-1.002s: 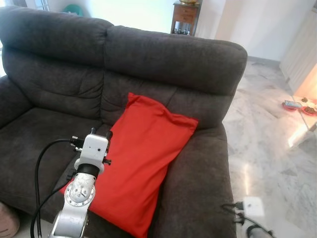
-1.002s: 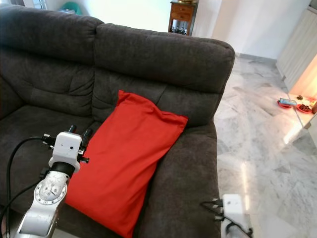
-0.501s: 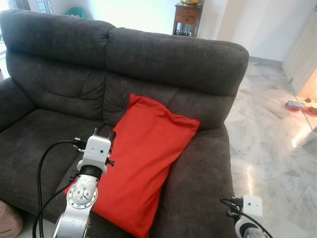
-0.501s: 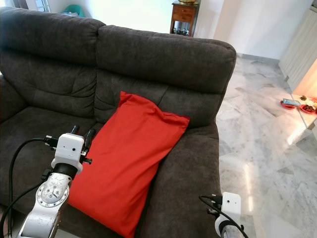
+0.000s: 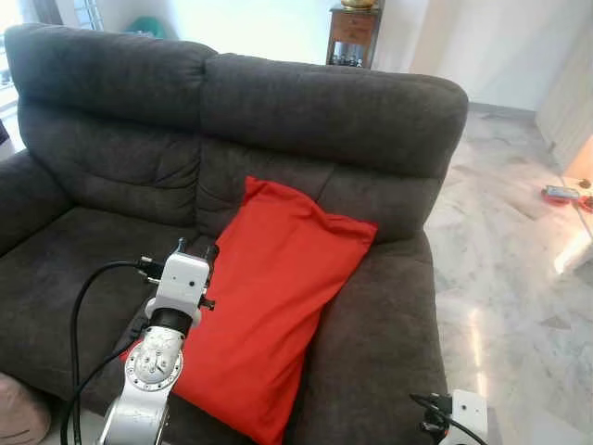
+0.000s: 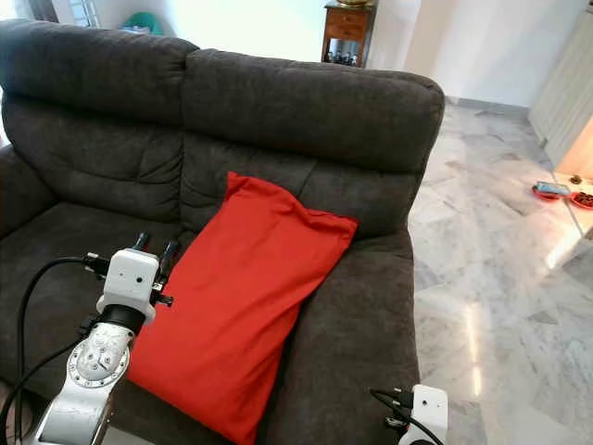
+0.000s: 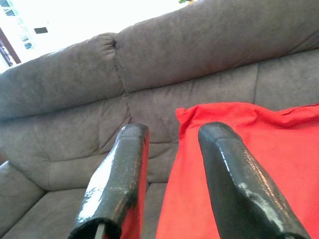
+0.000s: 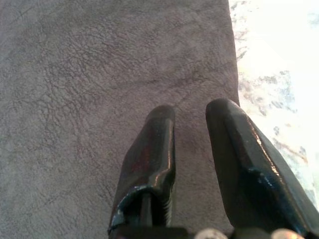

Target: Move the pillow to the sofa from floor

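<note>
While pillow (image 5: 269,315) leans on sofa (image 5: 324,111) — lower corner cut off.

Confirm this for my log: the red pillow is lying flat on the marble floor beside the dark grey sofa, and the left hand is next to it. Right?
Not quite. The red pillow is on the sofa, leaning against its backrest, not on the floor, as the left eye view shows. The left hand is indeed next to it.

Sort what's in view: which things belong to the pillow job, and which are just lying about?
Job: red pillow, leaning on the sofa seat; left gripper, fingers apart, beside the pillow.

Lying about: wooden side table behind the sofa; red dishes on the marble floor.
</note>
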You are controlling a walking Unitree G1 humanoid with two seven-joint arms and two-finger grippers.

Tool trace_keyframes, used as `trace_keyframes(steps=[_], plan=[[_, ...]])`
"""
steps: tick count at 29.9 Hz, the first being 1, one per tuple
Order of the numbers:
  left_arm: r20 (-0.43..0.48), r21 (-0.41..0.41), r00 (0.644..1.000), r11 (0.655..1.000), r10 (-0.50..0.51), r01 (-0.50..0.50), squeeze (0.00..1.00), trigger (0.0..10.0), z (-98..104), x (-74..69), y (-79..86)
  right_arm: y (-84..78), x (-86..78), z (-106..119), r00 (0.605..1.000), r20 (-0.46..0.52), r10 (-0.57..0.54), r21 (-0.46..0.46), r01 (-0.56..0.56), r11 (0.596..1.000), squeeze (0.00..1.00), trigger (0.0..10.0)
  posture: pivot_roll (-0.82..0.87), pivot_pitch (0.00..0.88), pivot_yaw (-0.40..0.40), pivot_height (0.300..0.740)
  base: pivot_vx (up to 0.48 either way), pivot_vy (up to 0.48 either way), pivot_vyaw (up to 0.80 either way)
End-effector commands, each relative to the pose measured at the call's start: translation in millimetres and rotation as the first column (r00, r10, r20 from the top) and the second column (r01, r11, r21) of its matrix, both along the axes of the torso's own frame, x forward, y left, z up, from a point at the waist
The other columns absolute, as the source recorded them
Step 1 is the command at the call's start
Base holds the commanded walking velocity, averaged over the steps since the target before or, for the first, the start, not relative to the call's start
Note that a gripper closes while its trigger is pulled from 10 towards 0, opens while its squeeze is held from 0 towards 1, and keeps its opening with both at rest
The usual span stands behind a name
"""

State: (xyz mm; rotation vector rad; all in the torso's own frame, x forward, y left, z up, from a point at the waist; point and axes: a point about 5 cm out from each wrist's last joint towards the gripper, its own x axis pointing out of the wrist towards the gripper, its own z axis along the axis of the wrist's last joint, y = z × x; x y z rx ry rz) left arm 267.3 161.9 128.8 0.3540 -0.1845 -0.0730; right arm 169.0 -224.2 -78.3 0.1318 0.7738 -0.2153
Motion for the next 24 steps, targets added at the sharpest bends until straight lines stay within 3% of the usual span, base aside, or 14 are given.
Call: trace_keyframes(steps=[1, 24], plan=[[0.02, 0.019, 1.0, 1.0, -0.018, 0.018, 0.0, 10.0, 4.6, 1.1, -4.2, -1.1, 0.7, 0.3, 1.0, -0.004, 0.0, -0.005, 0.0, 1.0, 0.0, 10.0, 0.17, 0.0, -0.064, 0.74, 0.0, 0.0, 0.0], [0.026, 0.022, 0.999, 0.999, -0.039, 0.039, 0.0, 10.0, 3.9, 3.1, -7.6, 0.5, -1.8, -1.5, 1.0, -0.022, 0.013, -0.004, -0.013, 1.0, 0.0, 10.0, 0.17, 0.0, -0.058, 0.74, 0.0, 0.0, 0.0]])
